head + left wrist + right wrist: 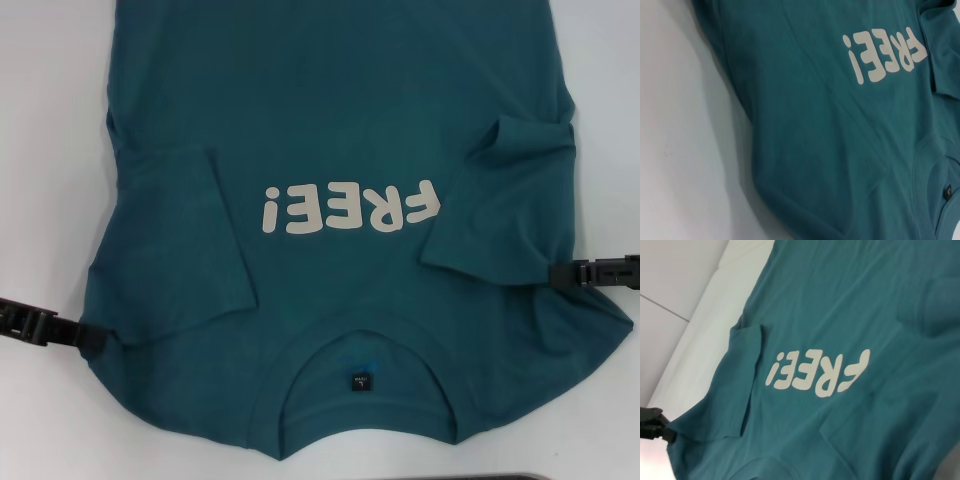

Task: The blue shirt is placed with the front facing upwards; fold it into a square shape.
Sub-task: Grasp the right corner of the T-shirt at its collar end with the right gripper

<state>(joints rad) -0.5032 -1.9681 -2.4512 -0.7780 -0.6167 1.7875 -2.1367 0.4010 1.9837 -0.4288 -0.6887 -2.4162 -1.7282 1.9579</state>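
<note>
Blue shirt [340, 130], front up, sleeves folded inward

Blue shirt [340, 130] flat, front up, sleeves folded inward.

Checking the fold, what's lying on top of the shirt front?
Both sleeves lie folded inward on the shirt, flanking the lettering. Fabric beneath them is hidden.

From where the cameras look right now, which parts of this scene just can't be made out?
- The blue shirt: its hem runs off the head view's far edge.
- Neck label: print too small to read, any view.
- Left gripper and right gripper: fingertips buried in shirt folds at its sides; grip state unclear.
- Dark object: cut by the near edge.
</note>
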